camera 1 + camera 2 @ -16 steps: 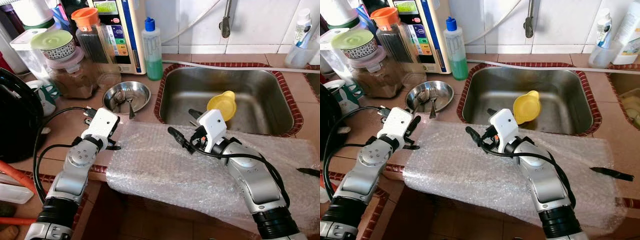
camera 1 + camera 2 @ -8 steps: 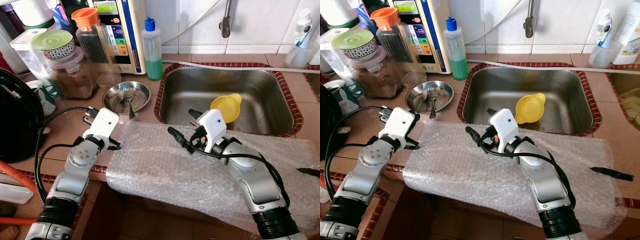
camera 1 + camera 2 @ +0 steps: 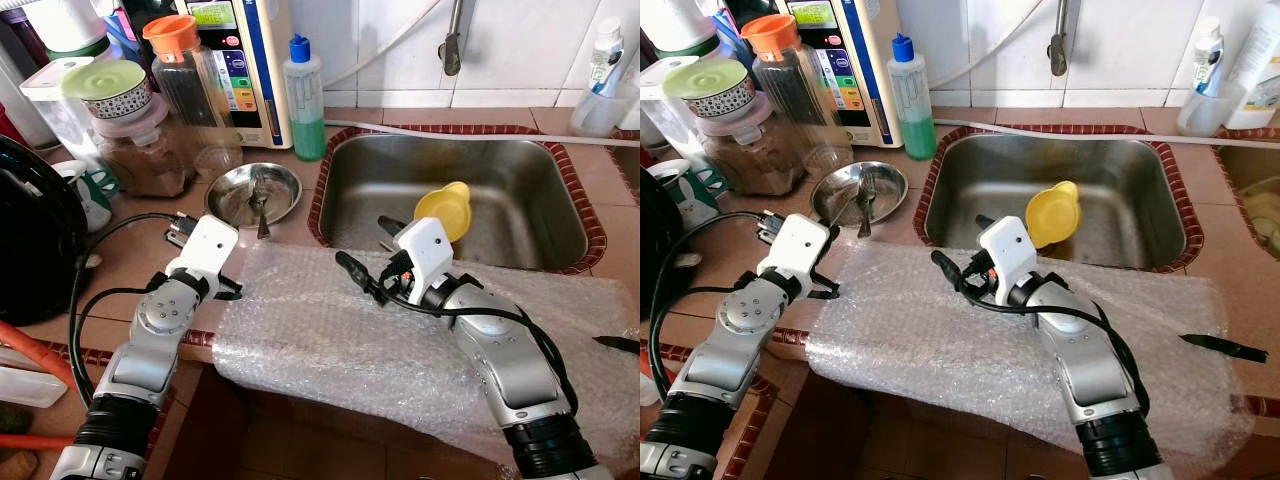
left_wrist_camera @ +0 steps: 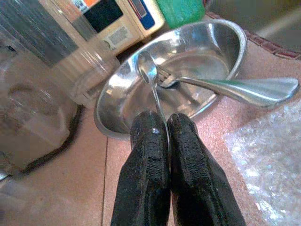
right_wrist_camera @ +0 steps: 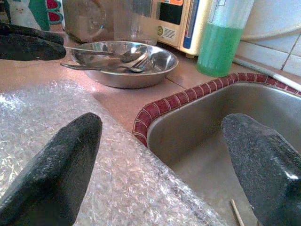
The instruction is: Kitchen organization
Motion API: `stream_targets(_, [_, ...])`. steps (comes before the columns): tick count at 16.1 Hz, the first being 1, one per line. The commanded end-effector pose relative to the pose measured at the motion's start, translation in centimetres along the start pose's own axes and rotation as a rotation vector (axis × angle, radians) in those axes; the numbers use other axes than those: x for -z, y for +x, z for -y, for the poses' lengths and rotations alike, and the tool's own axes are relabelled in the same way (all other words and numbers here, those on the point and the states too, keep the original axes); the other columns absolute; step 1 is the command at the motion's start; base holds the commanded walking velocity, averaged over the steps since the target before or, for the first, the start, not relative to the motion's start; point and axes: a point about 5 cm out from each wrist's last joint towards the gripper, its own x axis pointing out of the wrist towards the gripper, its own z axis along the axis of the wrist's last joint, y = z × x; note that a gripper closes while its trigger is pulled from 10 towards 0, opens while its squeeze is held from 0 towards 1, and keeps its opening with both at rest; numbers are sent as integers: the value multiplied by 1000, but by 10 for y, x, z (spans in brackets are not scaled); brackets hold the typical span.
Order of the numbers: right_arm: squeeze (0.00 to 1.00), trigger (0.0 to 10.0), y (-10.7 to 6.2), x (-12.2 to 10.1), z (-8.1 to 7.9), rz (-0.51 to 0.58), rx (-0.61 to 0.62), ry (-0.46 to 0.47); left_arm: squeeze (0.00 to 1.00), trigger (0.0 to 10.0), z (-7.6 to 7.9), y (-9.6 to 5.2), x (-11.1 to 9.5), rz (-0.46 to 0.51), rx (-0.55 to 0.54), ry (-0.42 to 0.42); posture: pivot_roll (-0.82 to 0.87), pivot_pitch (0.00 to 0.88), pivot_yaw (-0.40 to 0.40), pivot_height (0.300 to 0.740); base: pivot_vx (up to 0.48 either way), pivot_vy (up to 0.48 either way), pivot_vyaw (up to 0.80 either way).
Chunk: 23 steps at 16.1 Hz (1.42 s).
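Head view: my left hand (image 3: 232, 262) stays beside the steel bowl (image 3: 252, 192); the yellow cup (image 3: 444, 209) has drifted in the sink (image 3: 560, 200).

Left wrist view: fingers pinched on the spoon (image 4: 151, 82), its tip over the bowl, ready for removal.

Right wrist view: right hand (image 5: 164, 165) is wide open, empty, over the bubble wrap (image 5: 56, 108).

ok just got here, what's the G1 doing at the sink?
The left gripper is shut on a spoon, holding its handle with the bowl end over the steel dish beside the sink. A fork lies in the dish with its handle sticking out over the rim. The right gripper is open and holds nothing, above the bubble wrap at the sink's edge. A yellow cup sits in the sink.
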Motion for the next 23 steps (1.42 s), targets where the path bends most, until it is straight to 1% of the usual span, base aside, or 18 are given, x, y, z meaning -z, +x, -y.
stream_targets(1, [0, 10000, 3, -4, -1, 16, -7, -9, 0, 0, -8, 0, -4, 26, -44, 10, -272, 80, 134, 740, 0, 0, 0])
stream_targets(2, [0, 10000, 3, -4, -2, 17, -7, -9, 0, 0, -10, 1, -6, 39, -54, 4, -271, 77, 132, 740, 0, 0, 0])
stream_targets(3, [0, 10000, 4, -4, -2, 19, -5, -11, 0, 0, -11, 1, -14, 91, -67, -10, -270, 71, 130, 740, 0, 0, 0])
stream_targets(6, [0, 10000, 4, -3, 1, 16, 9, -22, 0, 0, -12, 1, -24, 146, -83, -27, -271, 66, 127, 740, 0, 0, 0])
stream_targets(7, [0, 10000, 4, -3, 3, 18, 27, -9, 0, 0, -12, 1, -27, 172, -87, -33, -272, 64, 125, 740, 0, 0, 0])
stream_targets(8, [0, 10000, 5, -7, 11, 45, 92, 83, 0, 0, -8, 0, -40, 259, -81, -66, -274, 63, 125, 740, 0, 0, 0])
stream_targets(10, [0, 10000, 7, -11, 14, 68, 114, 123, 0, 0, -1, 1, -46, 273, -55, -115, -275, 63, 125, 740, 0, 0, 0])
stream_targets(11, [0, 10000, 7, -14, 17, 80, 128, 111, 0, 0, 5, 2, -53, 300, -26, -123, -275, 62, 125, 740, 0, 0, 0])
stream_targets(12, [0, 10000, 8, -16, 17, 78, 124, 48, 0, 0, 14, 3, -59, 331, 20, -102, -277, 61, 126, 740, 0, 0, 0])
stream_targets(13, [0, 10000, 9, -16, 17, 70, 114, 5, 0, 0, 19, 3, -61, 341, 39, -99, -279, 62, 126, 740, 0, 0, 0])
stream_targets(14, [0, 10000, 9, -16, 17, 70, 115, 9, 0, 0, 24, 3, -63, 345, 55, -107, -281, 62, 127, 740, 0, 0, 0])
stream_targets(15, [0, 10000, 8, -16, 19, 57, 112, -39, 0, 0, 32, 3, -67, 356, 92, -100, -281, 65, 126, 740, 0, 0, 0])
stream_targets(16, [0, 10000, 8, -16, 19, 46, 103, -85, 0, 0, 36, 2, -70, 364, 112, -91, -281, 65, 126, 740, 0, 0, 0])
stream_targets(18, [0, 10000, 7, -14, 25, 8, 122, -177, 0, 0, 48, 0, -75, 388, 170, -66, -283, 68, 124, 740, 0, 0, 0])
stream_targets(19, [0, 10000, 6, -14, 26, -11, 105, -313, 0, 0, 53, 0, -76, 394, 197, -49, -283, 68, 124, 740, 0, 0, 0])
stream_targets(21, [0, 10000, 6, -13, 30, -30, 99, -406, 0, 0, 57, -1, -79, 408, 229, -42, -289, 71, 122, 740, 0, 0, 0])
stream_targets(22, [0, 10000, 5, -11, 33, -39, 108, -427, 0, 0, 61, -2, -81, 419, 257, -23, -289, 71, 119, 740, 0, 0, 0])
stream_targets(23, [0, 10000, 5, -10, 34, -45, 102, -473, 0, 0, 63, -2, -82, 421, 281, -3, -289, 71, 119, 740, 0, 0, 0])
